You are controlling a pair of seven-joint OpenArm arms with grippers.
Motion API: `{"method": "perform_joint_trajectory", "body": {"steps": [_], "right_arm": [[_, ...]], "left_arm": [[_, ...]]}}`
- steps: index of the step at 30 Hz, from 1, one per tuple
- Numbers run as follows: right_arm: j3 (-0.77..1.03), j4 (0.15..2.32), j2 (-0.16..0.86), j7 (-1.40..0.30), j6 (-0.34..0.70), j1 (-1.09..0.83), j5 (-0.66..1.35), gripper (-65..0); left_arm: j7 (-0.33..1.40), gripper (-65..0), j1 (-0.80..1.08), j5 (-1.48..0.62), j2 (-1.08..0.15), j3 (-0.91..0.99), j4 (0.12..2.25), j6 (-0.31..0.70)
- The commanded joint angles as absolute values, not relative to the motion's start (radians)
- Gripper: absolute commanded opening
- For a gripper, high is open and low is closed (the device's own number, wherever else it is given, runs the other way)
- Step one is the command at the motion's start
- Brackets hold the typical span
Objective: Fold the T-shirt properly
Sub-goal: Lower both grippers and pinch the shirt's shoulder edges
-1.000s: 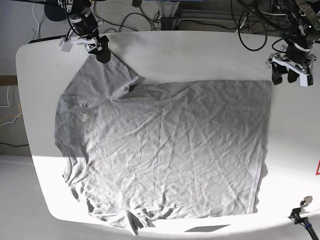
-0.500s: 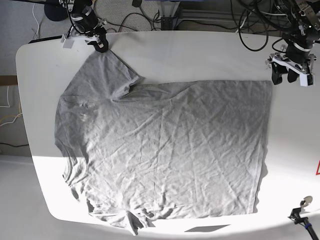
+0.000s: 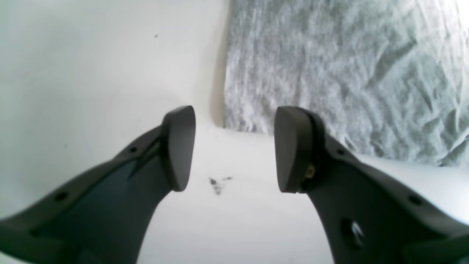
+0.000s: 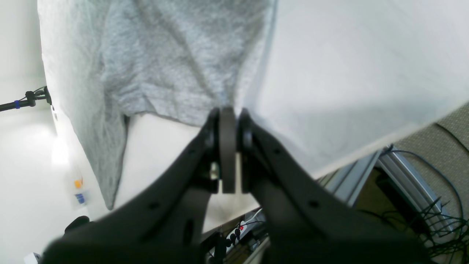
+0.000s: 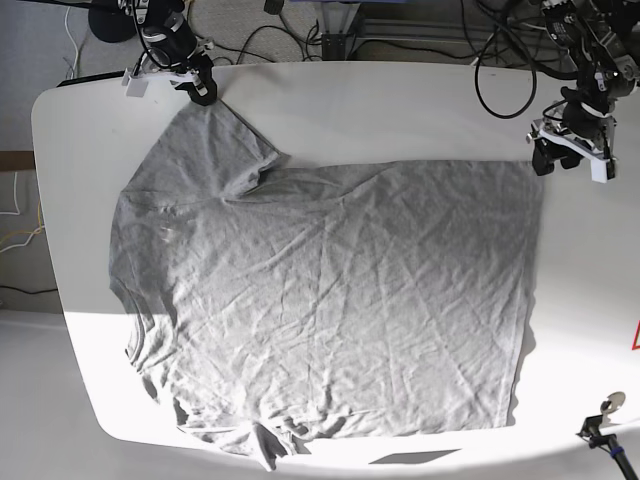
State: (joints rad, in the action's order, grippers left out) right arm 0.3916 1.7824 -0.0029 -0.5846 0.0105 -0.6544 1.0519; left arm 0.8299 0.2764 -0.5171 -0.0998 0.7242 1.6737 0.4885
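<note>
The T-shirt [image 5: 330, 300] lay spread flat and wrinkled across the white tabletop [image 5: 400, 110], covering most of it. Its hem ran along the right side, its collar and shoulders sat at the left, one sleeve reached toward the far left corner, and the other sleeve lay bunched at the near edge. The upward face was plain heather grey; no lettering, label or brand could be read on it in any view.

The right gripper [image 5: 203, 92] stood at the far left corner of the tabletop, at the tip of the far sleeve. In its wrist view the fingers [image 4: 228, 146] were pressed together, with the sleeve's edge meeting their tips; the cloth seemed caught between them, though the pinch itself was hard to make out.

The left gripper [image 5: 553, 158] hung at the far right, just beside the far hem corner. Its wrist view showed the fingers [image 3: 178, 146] spread apart over bare tabletop, holding nothing, with the shirt's corner just beyond their tips. A small dark smudge [image 3: 218, 183] marked the tabletop between them.

Cables [image 5: 500, 60] lay on the floor beyond the far edge.
</note>
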Motion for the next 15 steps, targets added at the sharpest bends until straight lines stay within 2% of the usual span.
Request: {"method": "perform_joint_trajectory", "body": {"steps": [1, 15], "right_arm": [[0.394, 1.79, 0.002, -0.587, 0.01, -0.664, 1.05, -65.0], [0.394, 1.79, 0.002, -0.587, 0.01, -0.662, 1.053, -65.0]], "left_arm": [[0.812, -32.2, 0.263, -0.518, -0.119, 0.714, 1.672, 0.492], [0.808, -32.5, 0.197, -0.489, -0.133, 0.654, 1.573, 0.493]]}}
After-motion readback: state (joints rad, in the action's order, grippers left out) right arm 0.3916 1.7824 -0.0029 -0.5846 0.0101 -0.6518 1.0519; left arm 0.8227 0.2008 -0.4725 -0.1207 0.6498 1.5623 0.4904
